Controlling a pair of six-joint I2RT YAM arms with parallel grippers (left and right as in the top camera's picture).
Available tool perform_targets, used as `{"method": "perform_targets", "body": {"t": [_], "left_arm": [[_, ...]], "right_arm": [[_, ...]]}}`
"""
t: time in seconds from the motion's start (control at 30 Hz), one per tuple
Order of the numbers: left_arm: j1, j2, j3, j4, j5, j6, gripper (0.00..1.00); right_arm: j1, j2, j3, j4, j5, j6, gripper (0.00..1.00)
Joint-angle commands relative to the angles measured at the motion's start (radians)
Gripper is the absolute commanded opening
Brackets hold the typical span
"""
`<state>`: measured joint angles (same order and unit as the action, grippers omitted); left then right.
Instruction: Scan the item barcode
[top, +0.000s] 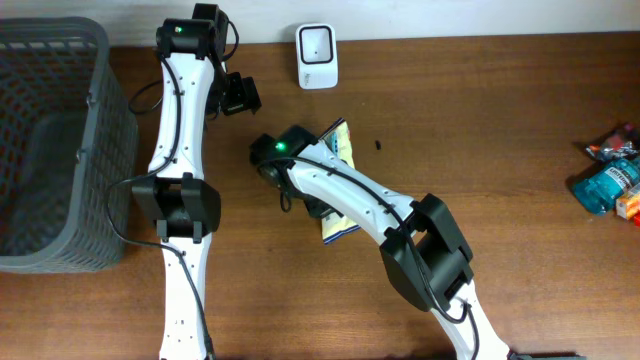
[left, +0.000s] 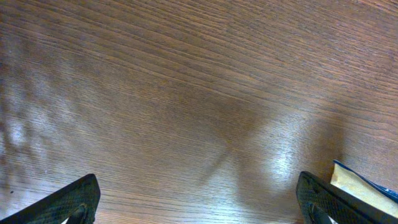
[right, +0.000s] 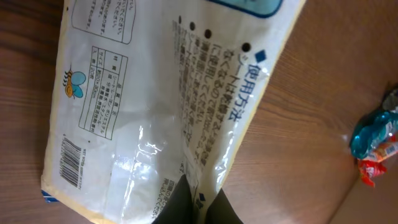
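Observation:
The item is a flat white and yellow packet (right: 155, 112) printed with Japanese text, its barcode (right: 69, 163) near the lower left corner. My right gripper (right: 202, 204) is shut on the packet's edge, with a dark finger on each side of the film. From overhead, the packet (top: 343, 145) sticks out from under the right arm at mid-table, and the white scanner (top: 316, 55) stands upright at the back edge beyond it. The left gripper (top: 240, 95) hovers left of the scanner. It is wide open (left: 196, 208) over bare wood, and a packet corner (left: 364, 186) shows by its right finger.
A grey mesh basket (top: 100, 110) fills the left side of the table. Several wrapped snacks (top: 610, 175) lie at the far right edge and also show in the right wrist view (right: 373, 146). A small dark speck (top: 378, 145) sits on the wood right of the packet.

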<state>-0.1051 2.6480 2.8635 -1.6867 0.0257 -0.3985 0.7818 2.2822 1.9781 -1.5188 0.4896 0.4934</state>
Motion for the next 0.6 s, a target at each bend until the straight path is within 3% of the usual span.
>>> {"method": "perform_targets", "body": {"t": [0.0, 0.3, 0.47, 0.5, 0.53, 0.57], "left_arm": [[0.002, -0.008, 0.013, -0.002, -0.004, -0.008, 0.99], [0.002, -0.008, 0.013, -0.001, -0.002, -0.010, 0.99], [0.001, -0.008, 0.013, 0.023, 0.083, -0.009, 0.99], [-0.002, -0.007, 0.013, 0.028, 0.154, 0.000, 0.95], [-0.010, -0.003, 0.012, 0.016, 0.223, 0.045, 0.76], [-0.023, 0.003, 0.010, -0.002, 0.276, 0.123, 0.47]], "right_arm": [[-0.011, -0.027, 0.004, -0.007, 0.047, 0.047, 0.04], [-0.026, -0.060, 0.122, 0.003, 0.032, 0.037, 0.04], [-0.115, -0.060, 0.122, 0.061, -0.158, -0.017, 0.04], [-0.143, -0.060, 0.122, 0.080, -0.234, -0.051, 0.04], [-0.171, -0.060, 0.122, 0.089, -0.293, -0.072, 0.04], [-0.196, -0.060, 0.122, 0.094, -0.342, -0.095, 0.04]]}}
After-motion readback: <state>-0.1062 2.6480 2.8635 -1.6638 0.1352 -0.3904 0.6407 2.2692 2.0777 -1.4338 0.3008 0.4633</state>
